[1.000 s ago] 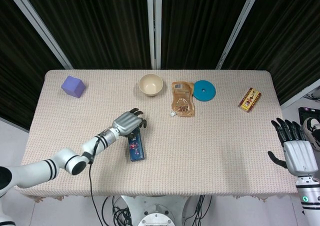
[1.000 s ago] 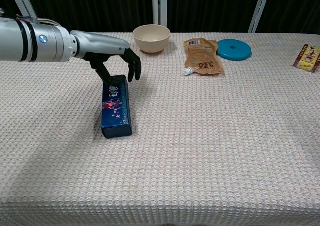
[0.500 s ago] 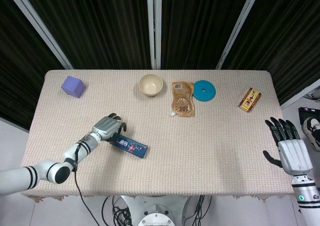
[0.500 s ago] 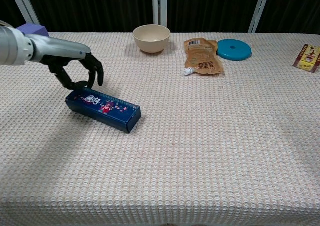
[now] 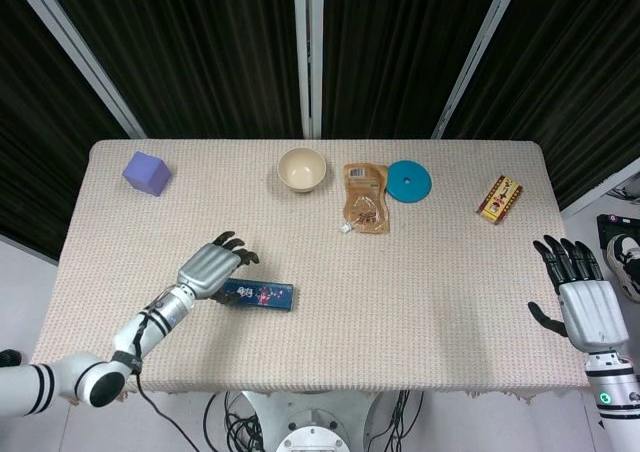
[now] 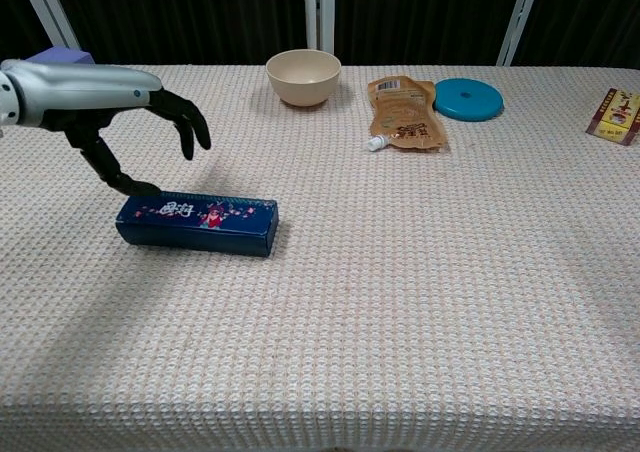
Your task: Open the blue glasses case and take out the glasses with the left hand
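The blue glasses case (image 5: 257, 295) (image 6: 197, 223) lies closed on the table, its long side running left to right, near the front left. My left hand (image 5: 211, 269) (image 6: 120, 107) hovers over the case's left end with its fingers spread. The thumb reaches down to the case's far left edge, and the other fingers are lifted clear of it. My right hand (image 5: 584, 307) stays at the table's right front edge, fingers apart and empty. No glasses are visible.
Along the back stand a purple cube (image 5: 147, 172), a beige bowl (image 5: 302, 168) (image 6: 303, 76), a brown pouch (image 5: 366, 198) (image 6: 403, 112), a teal lid (image 5: 408, 180) (image 6: 468, 98) and a small red-yellow packet (image 5: 499, 198) (image 6: 620, 115) at the right.
The case has swung from pointing toward me to lying crosswise. My left hand moved left and toward me with it, then its fingers lifted off. The right hand shifted only slightly.
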You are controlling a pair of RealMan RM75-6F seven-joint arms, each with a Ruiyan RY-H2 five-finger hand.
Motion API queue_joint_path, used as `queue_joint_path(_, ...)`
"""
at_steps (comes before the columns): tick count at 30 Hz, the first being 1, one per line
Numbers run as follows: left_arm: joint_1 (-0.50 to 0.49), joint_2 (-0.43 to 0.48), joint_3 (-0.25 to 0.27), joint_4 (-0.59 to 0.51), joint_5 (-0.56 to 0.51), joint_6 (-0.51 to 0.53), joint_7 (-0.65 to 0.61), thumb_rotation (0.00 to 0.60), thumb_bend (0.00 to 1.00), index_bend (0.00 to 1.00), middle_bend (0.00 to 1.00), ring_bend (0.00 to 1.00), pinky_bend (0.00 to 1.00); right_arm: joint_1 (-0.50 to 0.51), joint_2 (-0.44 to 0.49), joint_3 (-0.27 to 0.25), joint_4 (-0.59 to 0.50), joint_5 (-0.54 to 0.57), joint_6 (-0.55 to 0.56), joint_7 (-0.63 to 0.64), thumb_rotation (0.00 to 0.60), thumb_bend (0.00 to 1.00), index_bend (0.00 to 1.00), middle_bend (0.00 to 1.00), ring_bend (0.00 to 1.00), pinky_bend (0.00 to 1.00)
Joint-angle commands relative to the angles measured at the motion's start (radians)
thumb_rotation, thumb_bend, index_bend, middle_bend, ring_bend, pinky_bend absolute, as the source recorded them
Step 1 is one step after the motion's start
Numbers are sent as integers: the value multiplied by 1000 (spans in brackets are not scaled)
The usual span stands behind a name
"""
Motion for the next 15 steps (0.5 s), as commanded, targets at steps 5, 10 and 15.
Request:
queue_joint_path(5, 7, -84, 16, -12, -30, 23, 130, 600, 228, 252, 253, 93, 0, 10, -4, -1, 0, -2, -15, -2, 600, 156, 15, 49, 0, 0)
queue_joint_path(10, -2, -132, 4, 11, -83, 40, 194, 600, 229, 266, 257, 93, 0, 7, -1, -1, 0, -1, -10, -1, 600, 156, 15, 49, 0, 0)
queue_joint_path(15, -1, -153, -6, 24, -118, 48, 210, 600, 259, 296, 279, 93, 0, 4, -1, -4, 4, 3, -10, 5, 600, 155, 15, 49, 0, 0)
